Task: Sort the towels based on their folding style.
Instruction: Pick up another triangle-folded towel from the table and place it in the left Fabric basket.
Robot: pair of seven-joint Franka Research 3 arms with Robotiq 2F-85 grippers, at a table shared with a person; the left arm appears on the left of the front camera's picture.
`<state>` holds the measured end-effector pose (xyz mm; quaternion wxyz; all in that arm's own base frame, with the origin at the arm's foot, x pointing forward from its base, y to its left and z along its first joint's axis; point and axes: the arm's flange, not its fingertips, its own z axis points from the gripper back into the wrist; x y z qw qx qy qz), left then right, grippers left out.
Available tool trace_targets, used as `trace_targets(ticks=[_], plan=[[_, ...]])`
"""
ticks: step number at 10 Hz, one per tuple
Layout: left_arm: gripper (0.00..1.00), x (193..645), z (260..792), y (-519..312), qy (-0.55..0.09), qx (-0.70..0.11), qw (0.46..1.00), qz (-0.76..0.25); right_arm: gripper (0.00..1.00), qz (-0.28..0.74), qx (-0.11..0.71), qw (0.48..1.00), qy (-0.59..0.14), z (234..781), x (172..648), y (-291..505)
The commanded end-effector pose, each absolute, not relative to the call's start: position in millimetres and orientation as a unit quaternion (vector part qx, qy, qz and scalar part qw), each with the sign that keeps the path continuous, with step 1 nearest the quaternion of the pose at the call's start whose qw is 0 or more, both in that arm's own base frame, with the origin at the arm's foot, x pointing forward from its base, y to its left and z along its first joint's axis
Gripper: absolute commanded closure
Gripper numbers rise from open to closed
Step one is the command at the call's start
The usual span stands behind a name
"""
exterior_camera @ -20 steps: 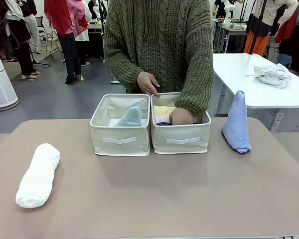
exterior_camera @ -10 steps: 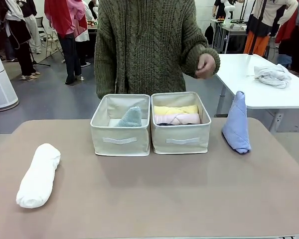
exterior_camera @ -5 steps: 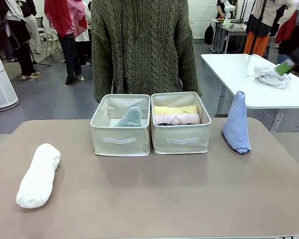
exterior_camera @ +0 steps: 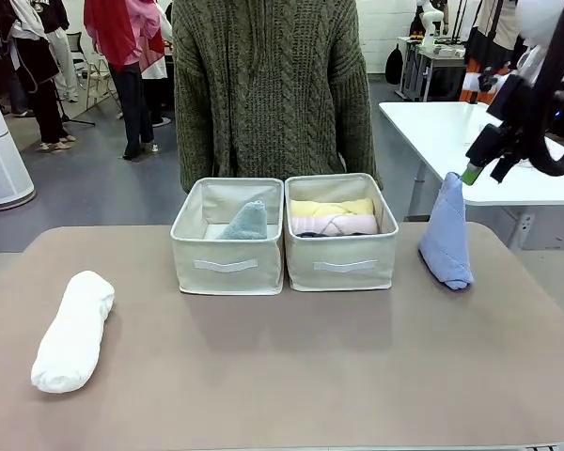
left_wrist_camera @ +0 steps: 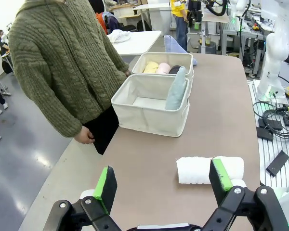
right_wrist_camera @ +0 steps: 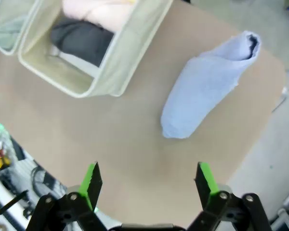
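Note:
A white rolled towel [exterior_camera: 72, 331] lies at the table's left; the left wrist view has the white roll [left_wrist_camera: 209, 169] just past my open left gripper [left_wrist_camera: 163, 180]. A mint green cone [exterior_camera: 245, 222] stands in the left bin [exterior_camera: 227, 268]. Yellow [exterior_camera: 331, 207] and pale pink [exterior_camera: 334, 225] rolls lie in the right bin [exterior_camera: 340, 268], with a dark grey roll [right_wrist_camera: 84, 41] beside them. At the right stands a light blue cone [exterior_camera: 446, 235]. My right gripper [exterior_camera: 484, 172] hangs open just above its tip, and the blue cone [right_wrist_camera: 207, 91] lies ahead of the open right gripper [right_wrist_camera: 148, 179].
A person in a green knit sweater [exterior_camera: 268, 89] stands behind the bins, hands down. A white side table [exterior_camera: 432, 127] is at the back right, with a white-grey cloth bundle [left_wrist_camera: 119, 35] on it. Bare tabletop [exterior_camera: 291, 366] stretches in front of the bins.
The person drew the hand out of the right bin and stood back. My right arm came in from the upper right and now hangs over the light blue cone.

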<state>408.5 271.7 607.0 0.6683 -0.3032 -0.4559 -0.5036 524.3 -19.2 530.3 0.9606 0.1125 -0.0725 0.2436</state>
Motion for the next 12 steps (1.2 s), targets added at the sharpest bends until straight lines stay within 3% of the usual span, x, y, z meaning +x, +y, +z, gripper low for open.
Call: trace_targets(ticks=[1,2,6,7,12], plan=[[0.00,407.4,608.1,271.9,-0.457,-0.302,0.668,-0.504,0.00,0.259,0.159,0.950,-0.079,547.3,533.1,-29.5],[0.00,407.4,608.1,271.9,-0.457,-0.302,0.668,-0.504,0.00,0.244,0.113,0.961,-0.072,530.3,524.3,-19.2],[0.00,407.4,608.1,271.9,-0.457,-0.302,0.668,-0.504,0.00,0.244,0.113,0.961,-0.072,530.3,524.3,-19.2],[0.00,407.4,608.1,271.9,-0.457,-0.302,0.668,-0.504,0.00,0.248,0.121,0.958,-0.076,535.0,531.0,-21.6],[0.00,407.4,608.1,271.9,-0.457,-0.302,0.668,-0.504,0.00,0.151,0.005,0.984,-0.096,491.2,593.7,2.0]])
